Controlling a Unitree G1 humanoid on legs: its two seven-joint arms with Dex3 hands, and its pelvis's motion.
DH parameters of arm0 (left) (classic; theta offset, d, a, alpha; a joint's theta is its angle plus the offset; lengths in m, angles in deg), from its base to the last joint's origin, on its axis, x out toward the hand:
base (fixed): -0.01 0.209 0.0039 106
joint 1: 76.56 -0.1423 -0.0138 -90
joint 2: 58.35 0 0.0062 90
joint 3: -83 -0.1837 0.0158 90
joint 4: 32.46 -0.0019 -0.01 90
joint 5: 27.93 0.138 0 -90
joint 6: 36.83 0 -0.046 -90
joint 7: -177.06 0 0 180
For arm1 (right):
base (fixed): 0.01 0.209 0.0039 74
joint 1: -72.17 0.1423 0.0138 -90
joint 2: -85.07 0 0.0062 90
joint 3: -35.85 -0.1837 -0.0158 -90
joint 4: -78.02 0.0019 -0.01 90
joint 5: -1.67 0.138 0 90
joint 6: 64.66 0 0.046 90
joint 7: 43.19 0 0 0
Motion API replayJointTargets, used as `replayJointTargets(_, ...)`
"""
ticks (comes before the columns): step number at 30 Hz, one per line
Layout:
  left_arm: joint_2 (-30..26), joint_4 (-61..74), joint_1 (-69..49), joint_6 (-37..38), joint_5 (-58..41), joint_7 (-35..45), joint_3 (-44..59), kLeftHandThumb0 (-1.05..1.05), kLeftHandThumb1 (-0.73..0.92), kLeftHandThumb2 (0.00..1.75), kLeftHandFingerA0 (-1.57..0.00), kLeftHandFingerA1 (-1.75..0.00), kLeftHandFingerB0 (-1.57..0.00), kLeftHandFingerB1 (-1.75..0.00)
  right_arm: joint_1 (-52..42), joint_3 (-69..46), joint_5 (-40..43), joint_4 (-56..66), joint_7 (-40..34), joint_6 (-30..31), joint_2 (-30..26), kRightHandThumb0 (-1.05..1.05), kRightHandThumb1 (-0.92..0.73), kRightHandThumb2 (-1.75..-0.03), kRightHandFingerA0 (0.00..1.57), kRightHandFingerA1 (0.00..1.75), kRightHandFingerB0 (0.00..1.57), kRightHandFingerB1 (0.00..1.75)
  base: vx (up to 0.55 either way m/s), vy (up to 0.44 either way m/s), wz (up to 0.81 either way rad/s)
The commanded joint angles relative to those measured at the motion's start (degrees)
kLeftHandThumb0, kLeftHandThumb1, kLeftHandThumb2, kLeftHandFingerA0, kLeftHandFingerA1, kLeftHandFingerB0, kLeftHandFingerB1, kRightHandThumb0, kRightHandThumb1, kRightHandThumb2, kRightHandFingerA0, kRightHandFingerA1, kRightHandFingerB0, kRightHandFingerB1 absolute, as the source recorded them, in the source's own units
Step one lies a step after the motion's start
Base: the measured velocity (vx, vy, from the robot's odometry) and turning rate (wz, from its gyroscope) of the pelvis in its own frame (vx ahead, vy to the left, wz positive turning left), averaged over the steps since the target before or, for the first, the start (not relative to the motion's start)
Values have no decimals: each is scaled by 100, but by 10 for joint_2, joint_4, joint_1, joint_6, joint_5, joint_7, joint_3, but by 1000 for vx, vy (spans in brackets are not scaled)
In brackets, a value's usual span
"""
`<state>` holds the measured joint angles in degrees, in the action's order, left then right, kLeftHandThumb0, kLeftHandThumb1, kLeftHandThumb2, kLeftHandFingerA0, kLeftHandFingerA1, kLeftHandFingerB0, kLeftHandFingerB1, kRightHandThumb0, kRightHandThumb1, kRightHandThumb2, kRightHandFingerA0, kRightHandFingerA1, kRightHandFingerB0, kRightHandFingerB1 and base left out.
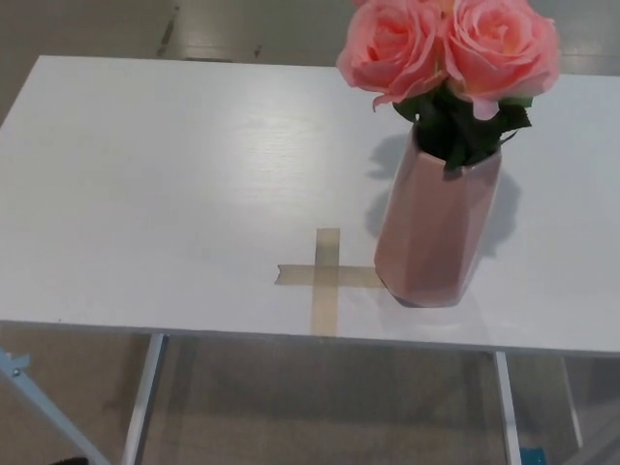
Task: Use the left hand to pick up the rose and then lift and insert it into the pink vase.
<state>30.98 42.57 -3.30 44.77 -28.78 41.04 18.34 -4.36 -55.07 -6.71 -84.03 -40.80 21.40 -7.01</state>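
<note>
A pink vase (435, 232) stands upright on the white table (174, 184), right of centre. Two pink roses (448, 46) with dark green leaves (459, 124) rise out of its mouth, stems inside the vase. No loose rose lies on the table. Neither of my hands shows in the head view.
A cross of tan tape (325, 276) is stuck to the table just left of the vase's base. The table's near edge (291, 334) runs across the lower picture, with its white legs (143, 397) and the floor below.
</note>
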Motion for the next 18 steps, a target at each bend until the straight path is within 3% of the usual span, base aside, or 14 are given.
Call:
replayJointTargets(1,-29,-383,128,134,68,-287,-13,-38,32,96,0,-47,0,-47,4,-24,23,-1,-20,-9,12,-34,-66,-60,61,42,55,39,0,0,0)
replayJointTargets(5,-36,-400,139,147,58,-278,-14,-38,33,96,0,-48,0,-47,11,-26,23,0,-15,-7,12,-34,-66,-60,60,41,54,39,0,0,0)
replayJointTargets(6,-38,-409,143,147,55,-275,-16,-78,55,95,-11,-44,-1,-36,10,-28,26,1,-11,-7,14,-34,-66,-60,59,41,54,39,0,0,0)
replayJointTargets(9,-49,-441,156,159,61,-278,-31,-81,56,93,-9,-41,-4,-35,8,-35,29,1,-11,-9,16,-34,-66,-59,59,41,54,39,0,0,0)
replayJointTargets(10,-53,-452,163,161,61,-279,-33,-82,66,62,-15,-29,-12,-25,9,-35,28,1,-13,-8,17,-34,-66,-59,59,41,54,39,0,0,0)
replayJointTargets(11,-56,-460,166,165,60,-280,-35,-82,66,62,-15,-29,-12,-25,10,-36,28,1,-14,-9,18,-34,-66,-59,59,41,54,39,0,0,0)
replayJointTargets(12,-58,-467,169,169,59,-281,-38,-81,55,92,-10,-41,-5,-36,10,-37,26,0,-13,-9,19,-34,-66,-59,59,41,53,39,0,0,0)
replayJointTargets(18,-69,-505,180,200,56,-288,-59,-91,63,96,-4,-37,-1,-33,4,-42,23,1,-12,-14,20,-34,-66,-59,59,41,54,39,0,0,0)
